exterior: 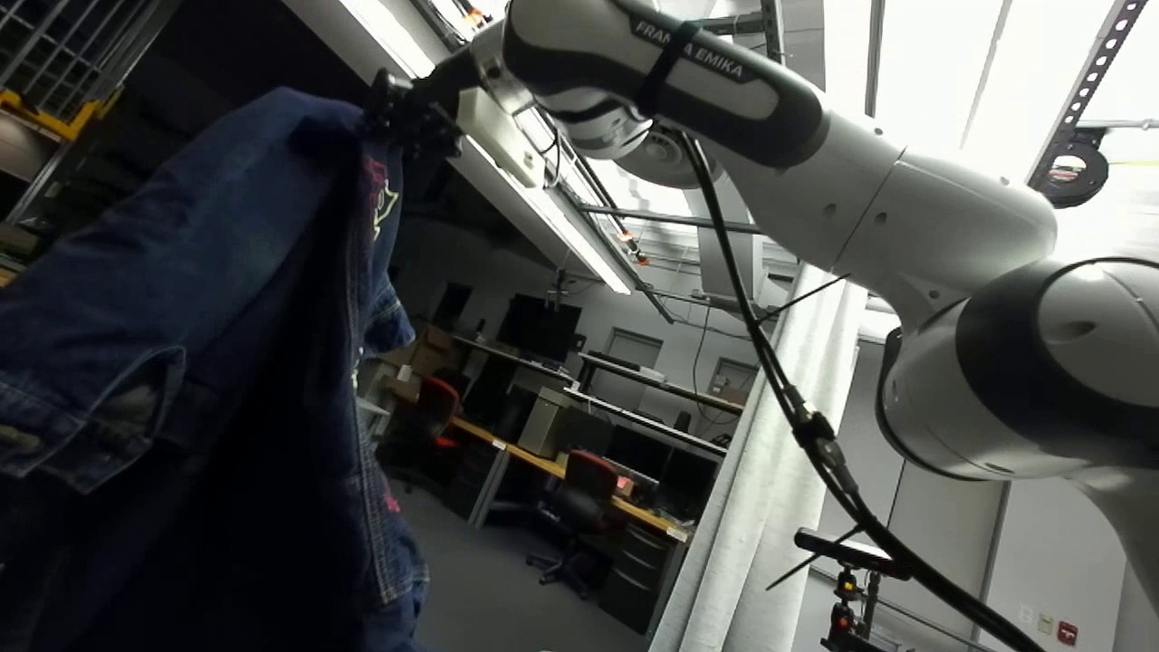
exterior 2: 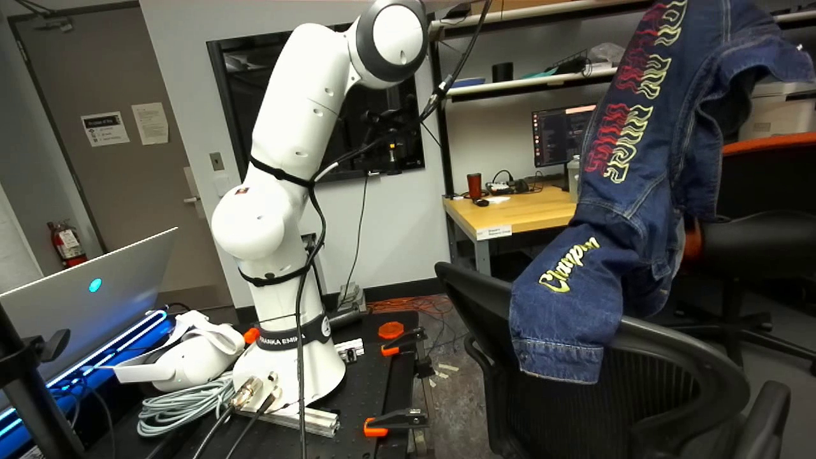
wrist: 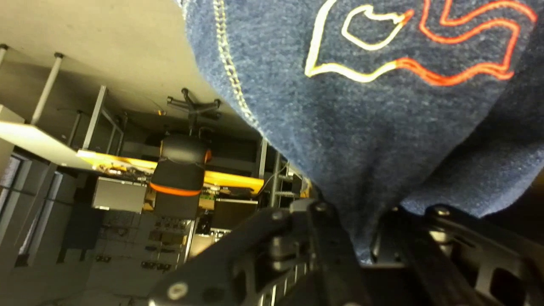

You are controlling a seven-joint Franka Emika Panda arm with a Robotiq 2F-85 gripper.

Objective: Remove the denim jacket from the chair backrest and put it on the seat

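The dark blue denim jacket hangs in the air from my gripper in an exterior view. My gripper is shut on a bunched fold of it, and the jacket drapes away from the jaws in the wrist view. In an exterior view the jacket hangs above a black chair, and my gripper is out of the picture. A sleeve with yellow lettering overlaps the top of the chair's backrest; I cannot tell whether it touches. The chair's seat is hidden.
A chair with an orange edge stands behind the jacket. A wooden desk with a monitor is at the back. The robot's black table carries clamps, a headset and a laptop.
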